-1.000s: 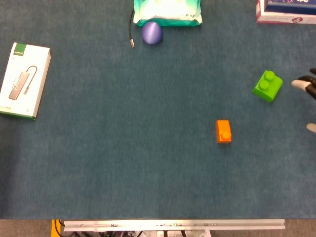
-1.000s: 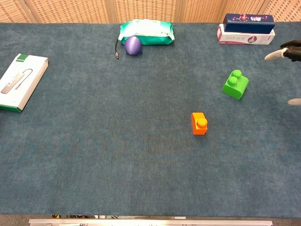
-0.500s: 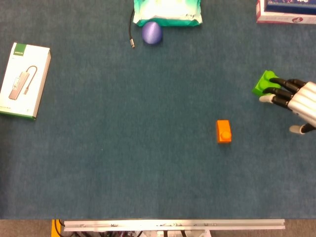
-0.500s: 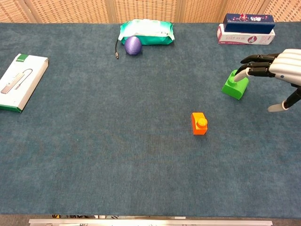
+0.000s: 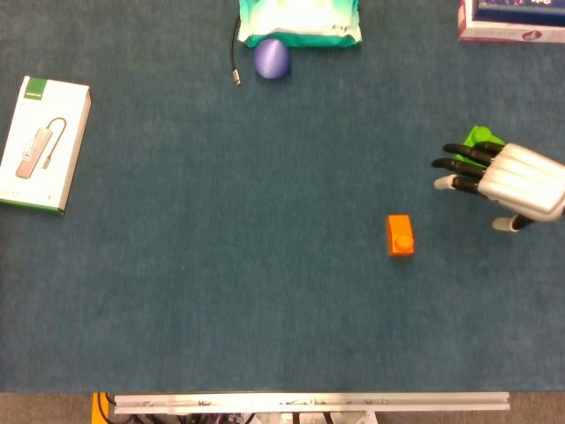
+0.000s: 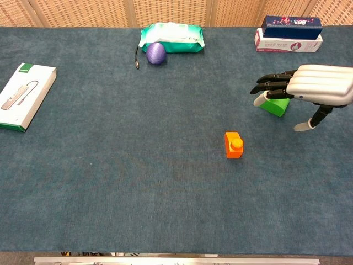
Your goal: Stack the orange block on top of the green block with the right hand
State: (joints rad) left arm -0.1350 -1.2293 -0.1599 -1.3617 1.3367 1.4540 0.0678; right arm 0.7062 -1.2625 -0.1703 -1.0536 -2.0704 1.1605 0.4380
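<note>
The right hand (image 5: pixel 512 181), white-backed with black fingers, reaches in from the right edge above the blue table cloth (image 5: pixel 221 291), fingers spread apart and stretched leftward, thumb hanging down on the near side, nothing held in it; its wrist and arm are cut off by the frame in both views. It covers most of the small bright-green studded block (image 5: pixel 482 136): from the head view only a sliver of green shows past the knuckles, and from the chest view only the lower face of the block (image 6: pixel 276 106) shows under the fingers (image 6: pixel 270 85), so whether the hand touches it cannot be told. Half a second ago the hand sat further right with its fingertips just reaching the green block; a second ago only its fingertips showed at the edge and the block was fully visible. The block itself has not shifted. The small orange block with one round stud (image 5: pixel 400 235) lies apart from the hand, nearer the front and to its left, untouched and in the same place as before. Further off, at the far edge, a purple egg-shaped ball (image 5: pixel 272 58) rests against a teal-and-white wipes packet (image 5: pixel 300 19) cut off by the top of the head view, with a black cable end (image 5: pixel 236 62) beside it; a white-and-green product box (image 5: pixel 42 143) lies at the far left. The left hand is not seen in either view
</note>
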